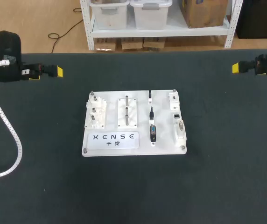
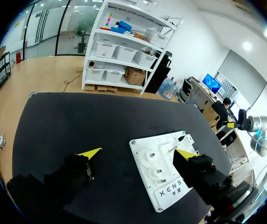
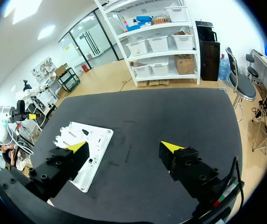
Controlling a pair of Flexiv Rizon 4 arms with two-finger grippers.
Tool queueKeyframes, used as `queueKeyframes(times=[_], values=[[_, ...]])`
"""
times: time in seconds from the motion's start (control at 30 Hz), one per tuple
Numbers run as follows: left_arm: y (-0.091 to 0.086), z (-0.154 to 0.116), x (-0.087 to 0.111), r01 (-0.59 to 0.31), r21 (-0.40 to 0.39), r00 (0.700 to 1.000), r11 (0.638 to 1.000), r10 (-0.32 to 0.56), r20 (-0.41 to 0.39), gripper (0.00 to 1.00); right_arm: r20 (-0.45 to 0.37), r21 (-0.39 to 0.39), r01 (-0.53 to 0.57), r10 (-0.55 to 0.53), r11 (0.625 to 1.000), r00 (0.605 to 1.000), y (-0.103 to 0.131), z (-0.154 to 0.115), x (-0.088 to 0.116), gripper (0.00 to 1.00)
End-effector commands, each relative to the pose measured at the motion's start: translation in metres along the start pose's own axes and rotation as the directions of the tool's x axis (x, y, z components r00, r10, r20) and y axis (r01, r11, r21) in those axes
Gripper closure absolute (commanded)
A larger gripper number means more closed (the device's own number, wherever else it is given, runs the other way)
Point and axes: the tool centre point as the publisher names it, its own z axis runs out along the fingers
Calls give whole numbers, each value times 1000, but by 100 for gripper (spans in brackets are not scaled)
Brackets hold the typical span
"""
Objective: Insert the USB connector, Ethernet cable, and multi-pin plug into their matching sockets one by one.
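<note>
Dark tabletop (image 1: 217, 177) carries a white board (image 1: 164, 121) at the centre of the head view. Three plugs (image 1: 151, 113) lie in a column just right of its middle, and the sockets (image 1: 177, 116) line its right edge, likely paired so each plug has only a short trip across. Both claws sit well apart from them, the left claw (image 2: 137, 153) at upper left and the right claw (image 3: 124, 147) at upper right. Each has its fingers spread wide and empty, seemingly parked ahead of the first pick.
</note>
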Motion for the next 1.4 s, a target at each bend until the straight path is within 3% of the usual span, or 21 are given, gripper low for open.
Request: queueKeyframes(times=[0.03,0.57,0.67,0.8,0.9,1.03,1.07,1.1,1.3,1.4], values=[[-1,-1,0,1,-6,1000,1000,-1,-4,0,0,2,0,0,1000,1000,0,0,0,0],[-1,-1,0,1,-6,1000,1000,-1,-4,0,0,2,0,0,1000,1000,0,0,0,0],[1,1,-1,-23,8,999,1000,23,-34,0,0,2,0,0,1000,1000,0,0,0,0],[-2,1,-3,-157,125,987,980,161,-26,0,0,2,0,0,1000,1000,0,0,0,0],[-4,1,0,-277,222,951,935,300,-80,0,0,2,0,0,1000,1000,0,0,0,0],[-6,-4,6,-395,335,894,855,442,-72,0,0,2,0,0,1000,1000,0,0,0,0],[-7,-4,9,-426,372,884,825,466,-21,0,0,2,0,0,1000,1000,0,0,0,0],[-9,-6,10,-472,384,856,794,517,-17,0,0,2,0,0,1000,1000,0,0,0,0],[-13,-10,22,-523,510,793,683,609,-1,0,0,2,0,0,1000,1000,0,0,0,0],[-17,-10,24,-549,572,759,609,650,37,0,0,2,0,0,1000,1000,0,0,0,0]])
